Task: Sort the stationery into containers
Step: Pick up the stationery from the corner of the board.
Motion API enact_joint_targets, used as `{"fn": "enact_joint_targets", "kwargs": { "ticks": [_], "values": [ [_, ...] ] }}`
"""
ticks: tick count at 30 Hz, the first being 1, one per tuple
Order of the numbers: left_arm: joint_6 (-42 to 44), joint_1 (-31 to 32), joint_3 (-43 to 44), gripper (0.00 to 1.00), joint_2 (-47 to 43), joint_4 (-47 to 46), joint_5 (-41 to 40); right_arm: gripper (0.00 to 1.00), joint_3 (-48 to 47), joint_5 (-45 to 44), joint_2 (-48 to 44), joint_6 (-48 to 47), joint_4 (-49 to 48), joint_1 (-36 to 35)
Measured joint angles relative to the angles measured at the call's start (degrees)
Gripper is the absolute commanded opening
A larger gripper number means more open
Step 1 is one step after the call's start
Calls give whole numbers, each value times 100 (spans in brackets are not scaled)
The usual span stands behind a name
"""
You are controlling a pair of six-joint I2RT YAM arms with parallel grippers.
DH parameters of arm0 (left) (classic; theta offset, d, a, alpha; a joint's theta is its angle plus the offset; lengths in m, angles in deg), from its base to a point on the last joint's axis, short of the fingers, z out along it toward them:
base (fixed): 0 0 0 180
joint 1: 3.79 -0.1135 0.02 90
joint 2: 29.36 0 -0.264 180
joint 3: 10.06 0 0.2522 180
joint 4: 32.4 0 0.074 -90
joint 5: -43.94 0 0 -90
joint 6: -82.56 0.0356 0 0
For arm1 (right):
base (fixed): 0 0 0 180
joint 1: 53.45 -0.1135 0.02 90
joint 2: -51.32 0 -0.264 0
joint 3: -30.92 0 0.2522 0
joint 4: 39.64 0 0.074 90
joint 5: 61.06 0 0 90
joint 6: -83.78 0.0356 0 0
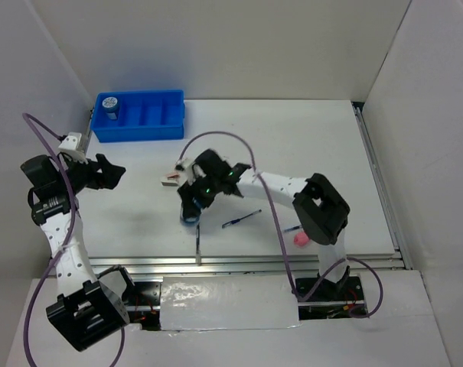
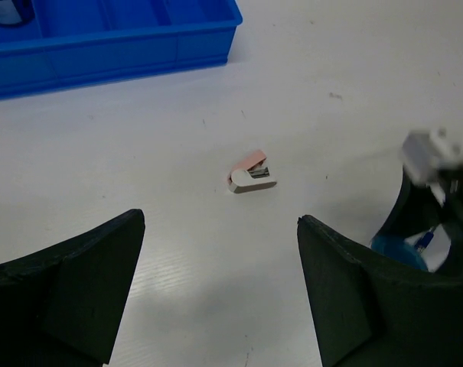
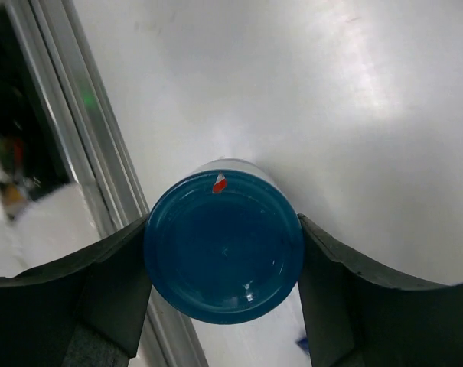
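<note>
My right gripper [image 3: 224, 223] is shut on a blue jar, its jaws pressed against both sides; in the top view this jar is held above the table near the front rail. My left gripper [image 2: 220, 222] is open with nothing between its fingers, hovering over the table [image 1: 118, 172]. A small white and pink stapler [image 2: 252, 174] lies ahead of it [image 1: 170, 180]. The blue tray [image 1: 143, 126] stands at the back left with another jar in its leftmost compartment.
A thin blue pen [image 1: 241, 220] lies right of the held jar, and a second pen [image 1: 292, 228] and a pink tube [image 1: 301, 239] lie by the right arm. A thin dark stick [image 1: 197, 245] lies near the front rail [image 1: 246, 261]. White walls enclose the table.
</note>
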Motion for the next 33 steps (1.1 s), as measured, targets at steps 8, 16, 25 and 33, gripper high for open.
{"fn": "enact_joint_targets", "kwargs": {
  "ticks": [8,16,25,33],
  "values": [
    [-413,831,-225,95,-68,-455,68,0,280,2037,-673,2437,-1220,2450],
    [-826,3593,-164,99,59,-717,-407,0,1014,3206,-1099,4758,-3126,3104],
    [-890,4933,531,99,577,-682,-1722,0,1506,3580,-1392,5587,-3858,3014],
    [-684,5694,1386,99,1200,-195,-2286,0,1554,3434,-1508,5434,-3744,2920]
  ]
}}
